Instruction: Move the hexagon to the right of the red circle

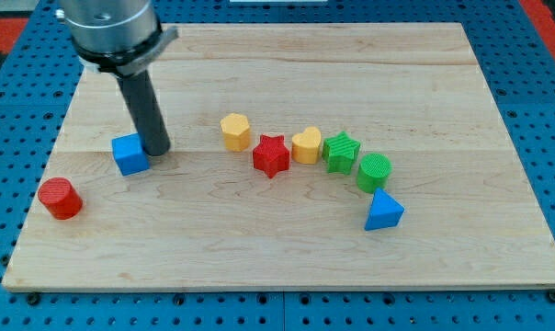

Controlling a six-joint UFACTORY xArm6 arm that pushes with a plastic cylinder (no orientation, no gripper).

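The yellow hexagon sits well to the view's right of the red circle, higher on the board. Between them, my tip touches the blue cube. The rod has no fingers.

The wooden board carries eight blocks. At the view's left lie a red cylinder and a blue cube. From just left of centre rightward curve a yellow hexagon, red star, yellow heart, green star, green cylinder and blue triangle.
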